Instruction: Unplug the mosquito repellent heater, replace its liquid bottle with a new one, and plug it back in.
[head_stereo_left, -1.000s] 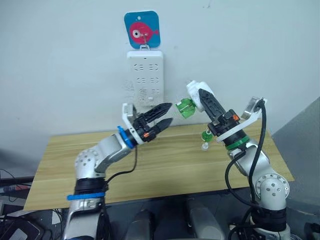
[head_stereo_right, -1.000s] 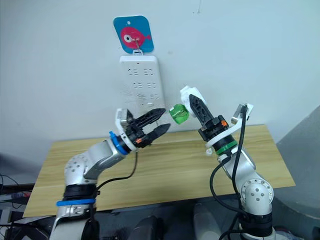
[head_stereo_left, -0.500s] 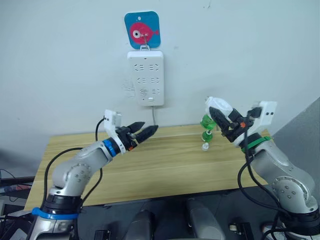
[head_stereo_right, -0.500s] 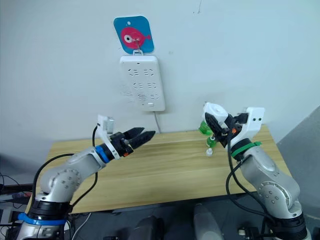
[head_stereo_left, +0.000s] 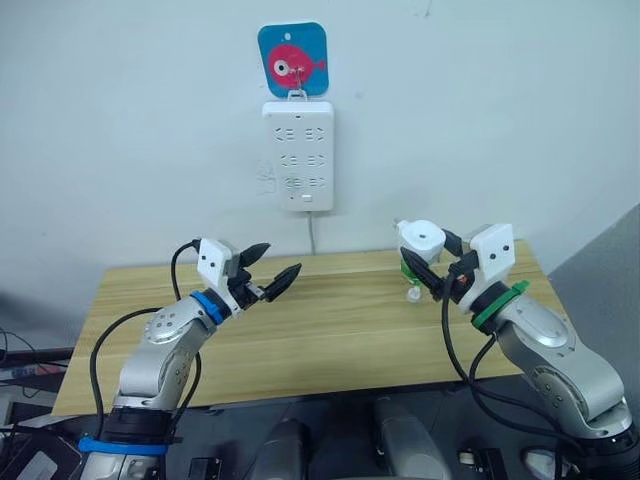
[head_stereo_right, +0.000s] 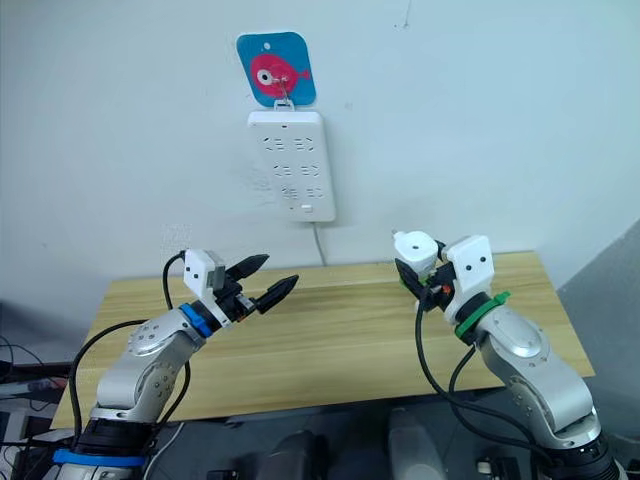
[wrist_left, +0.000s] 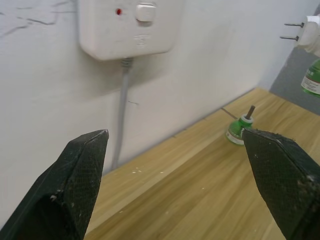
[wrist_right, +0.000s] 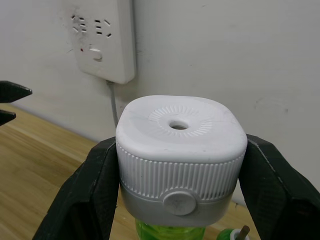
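**Heater off the wall, held in the right hand**

From the head cameras: the white power strip hangs on the wall under a blue fish sticker, its cord running down to the wooden tabletop. The right hand is clamped on the mosquito repellent heater, holding it up in the air below and to the right of the power strip, round vent facing up, a green bottle hanging under it. A second small green bottle stands on the tabletop just below the heater. The left hand hovers below and left of the power strip, fingers spread apart and holding nothing.

From the left wrist: the two black fingers stand wide apart. Between them the spare bottle sits on the tabletop, wick up, below and right of the power strip's lower end. The heater's two metal prongs show at the edge.

From the right wrist: both fingers press against the ribbed sides of the heater, with green liquid beneath it and the power strip behind.
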